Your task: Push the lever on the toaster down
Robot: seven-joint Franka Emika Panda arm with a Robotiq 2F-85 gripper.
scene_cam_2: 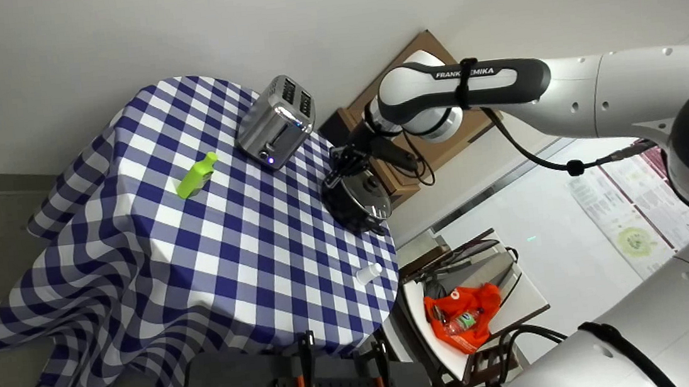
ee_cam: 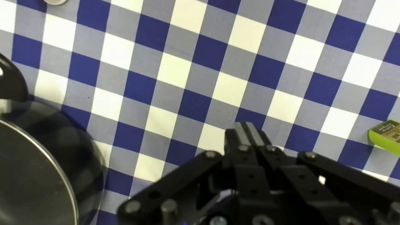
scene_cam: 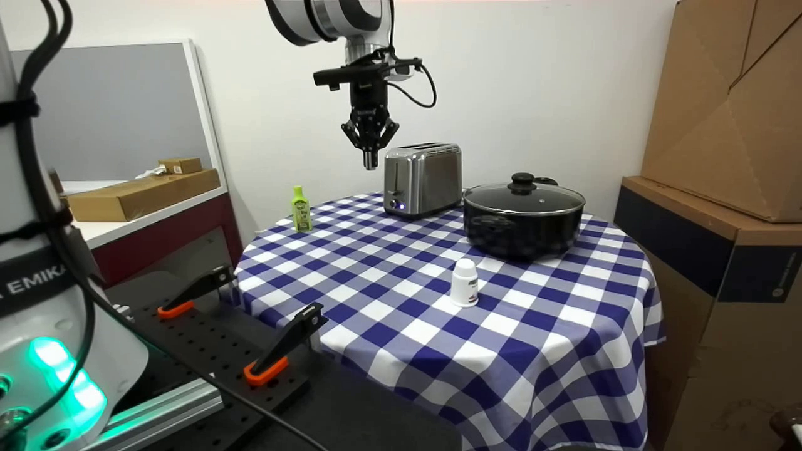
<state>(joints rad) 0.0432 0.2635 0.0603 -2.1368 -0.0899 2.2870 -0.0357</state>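
The silver toaster [scene_cam: 438,181] stands on the checked tablecloth and also shows in an exterior view [scene_cam_2: 262,125]. Its darker narrow end, with an upright lever slot [scene_cam: 395,175] and a lit blue light [scene_cam: 401,206], faces the gripper's side. The lever itself is too small to make out. My gripper [scene_cam: 370,166] points down in the air, near the height of the toaster's upper part, beside its narrow end and apart from it. It also shows in an exterior view [scene_cam_2: 333,179]. In the wrist view the fingertips [ee_cam: 248,126] are together with nothing between them; the toaster is mostly hidden behind the gripper.
A black lidded pot [scene_cam: 523,225] stands beside the toaster. A green bottle [scene_cam: 301,210] stands on the table's other side. A small white bottle [scene_cam: 464,283] stands nearer the front. A wall is behind the table; cardboard boxes [scene_cam: 727,113] are stacked beside it.
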